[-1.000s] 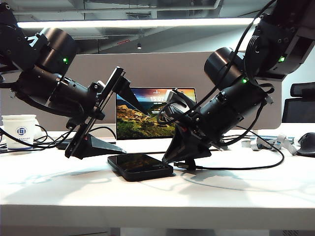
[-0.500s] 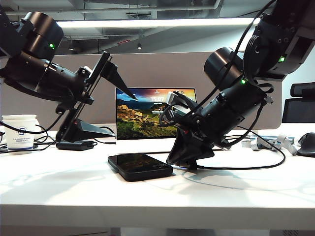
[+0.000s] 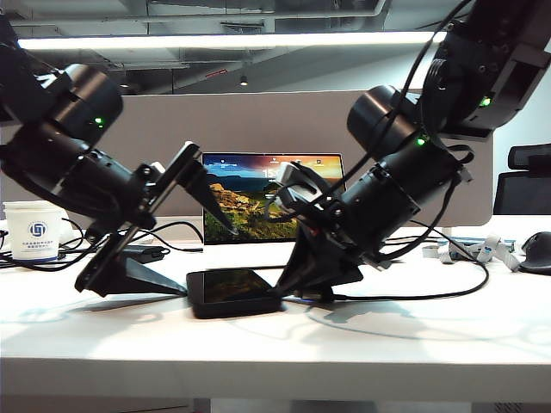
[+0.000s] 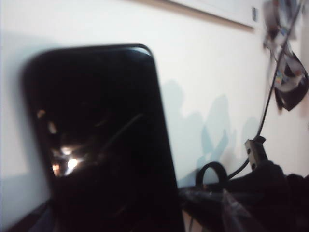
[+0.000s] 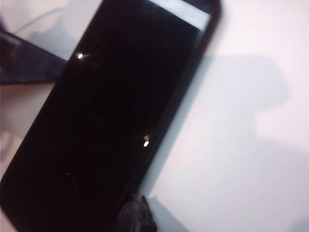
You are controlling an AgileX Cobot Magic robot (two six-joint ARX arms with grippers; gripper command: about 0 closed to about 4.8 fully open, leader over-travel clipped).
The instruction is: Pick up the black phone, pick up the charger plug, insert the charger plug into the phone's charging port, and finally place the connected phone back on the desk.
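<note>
The black phone (image 3: 231, 289) lies flat on the white desk (image 3: 275, 344), screen up. It fills the left wrist view (image 4: 101, 145) and the right wrist view (image 5: 111, 116). My left gripper (image 3: 211, 262) is open at the phone's left end, with one finger low on the desk and the other raised over the phone. My right gripper (image 3: 301, 277) is shut at the phone's right end, its tip (image 5: 137, 217) against the phone's edge. A black cable (image 3: 405, 297) trails away from it across the desk. The charger plug itself is hidden by the fingers.
A lit screen (image 3: 258, 194) stands behind the phone before the grey-beige divider (image 3: 258, 120). A white cup (image 3: 34, 228) and a black power brick (image 3: 142, 252) sit at the back left. Loose cables (image 3: 465, 249) and a dark mouse (image 3: 535, 252) lie at the right.
My left arm rose, then came back down, and its open fingers now straddle the phone's left end. My right gripper slid a little left, closer to the phone, dragging the cable.
</note>
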